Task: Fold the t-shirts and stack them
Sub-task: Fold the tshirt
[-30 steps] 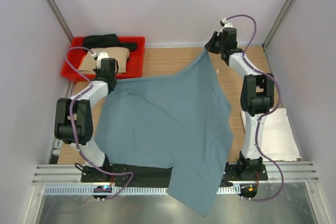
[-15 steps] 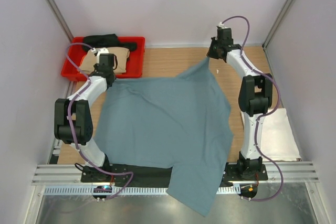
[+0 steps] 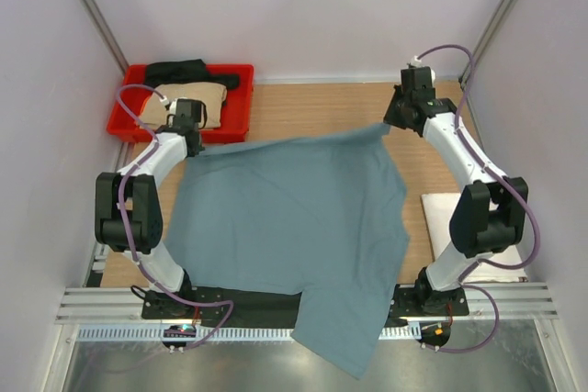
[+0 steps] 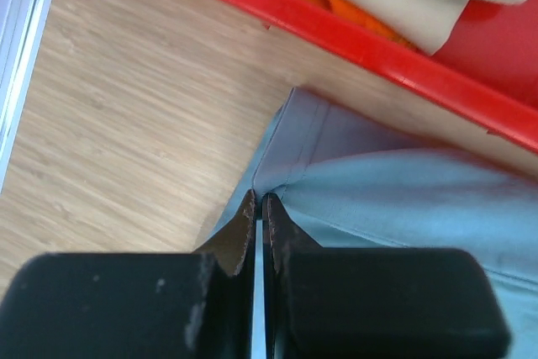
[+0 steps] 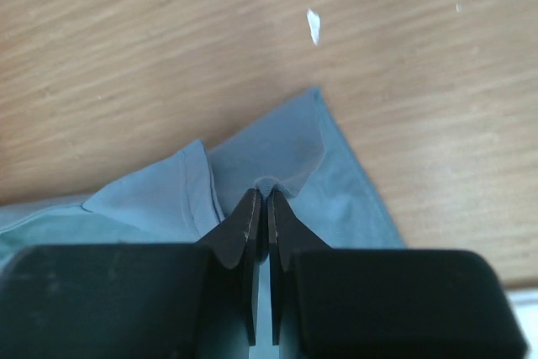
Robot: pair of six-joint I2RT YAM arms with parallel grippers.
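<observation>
Teal t-shirt (image 3: 294, 218) spreads over the table (image 3: 312, 107), its far corners pinched tight in my left gripper (image 4: 257, 201) and right gripper (image 5: 261, 197); spreading seems in hand, and next I should lower it flat and taut.

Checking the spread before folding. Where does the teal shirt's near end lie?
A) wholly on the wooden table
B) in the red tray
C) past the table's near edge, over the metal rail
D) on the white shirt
C: in the top view the teal shirt crosses the metal rail at the near edge and ends beyond it.
</observation>
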